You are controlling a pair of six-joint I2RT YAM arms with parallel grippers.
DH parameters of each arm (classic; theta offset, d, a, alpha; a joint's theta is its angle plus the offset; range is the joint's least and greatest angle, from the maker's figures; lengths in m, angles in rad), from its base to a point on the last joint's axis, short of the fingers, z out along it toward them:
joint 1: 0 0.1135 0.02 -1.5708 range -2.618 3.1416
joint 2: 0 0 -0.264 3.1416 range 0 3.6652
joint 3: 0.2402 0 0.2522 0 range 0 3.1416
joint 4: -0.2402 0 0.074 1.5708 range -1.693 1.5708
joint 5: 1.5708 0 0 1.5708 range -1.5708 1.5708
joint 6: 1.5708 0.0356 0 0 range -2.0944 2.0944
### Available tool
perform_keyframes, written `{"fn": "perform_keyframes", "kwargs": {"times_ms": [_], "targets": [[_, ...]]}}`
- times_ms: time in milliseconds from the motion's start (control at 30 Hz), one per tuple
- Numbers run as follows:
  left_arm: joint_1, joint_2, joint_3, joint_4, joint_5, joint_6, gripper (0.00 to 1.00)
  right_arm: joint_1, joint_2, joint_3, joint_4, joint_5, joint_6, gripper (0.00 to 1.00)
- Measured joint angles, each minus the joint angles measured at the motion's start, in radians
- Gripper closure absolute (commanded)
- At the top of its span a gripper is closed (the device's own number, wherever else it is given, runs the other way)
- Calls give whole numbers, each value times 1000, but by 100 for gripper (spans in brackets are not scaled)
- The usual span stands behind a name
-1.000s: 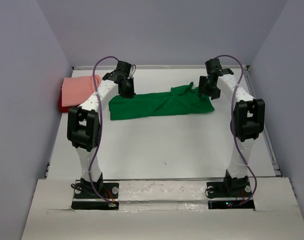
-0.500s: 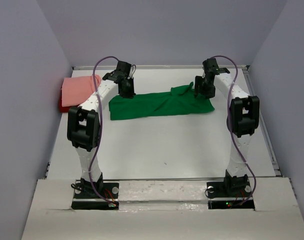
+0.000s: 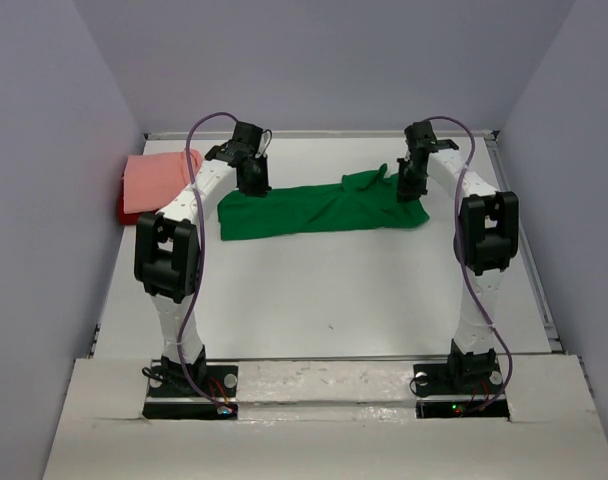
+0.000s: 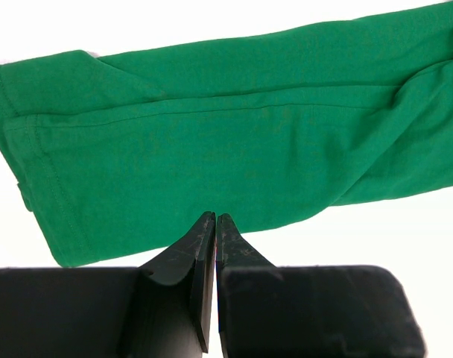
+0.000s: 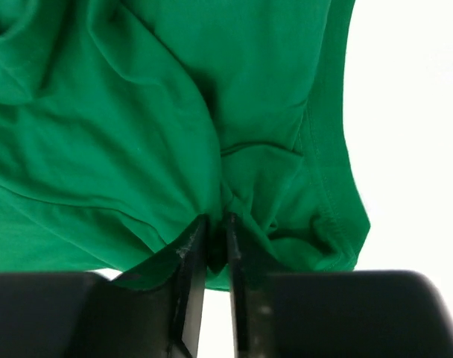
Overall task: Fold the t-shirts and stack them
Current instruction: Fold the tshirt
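White table (image 3: 314,290) boxed by 3 plain lilac-grey walls (image 3: 324,60).

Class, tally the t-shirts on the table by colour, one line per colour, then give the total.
green t-shirt: 1
salmon pink t-shirt: 1
dark red t-shirt: 1
Total: 3
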Motion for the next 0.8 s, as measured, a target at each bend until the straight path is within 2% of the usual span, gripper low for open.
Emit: {"fn": "perform_keyframes", "kwargs": {"times_ms": [133, 267, 567, 800], "targets": [[0, 0, 0, -1, 0, 0, 84, 0, -7, -41, 2, 4, 23, 100], [0, 0, 0, -2, 0, 0, 84, 0, -38, -84, 4, 27, 48, 100], [0, 0, 0, -1, 0, 0, 84, 0, -213, -228, 8, 97, 106, 100], [0, -6, -21, -1, 1, 0, 84, 0, -254, -323, 21, 113, 119, 98]]}}
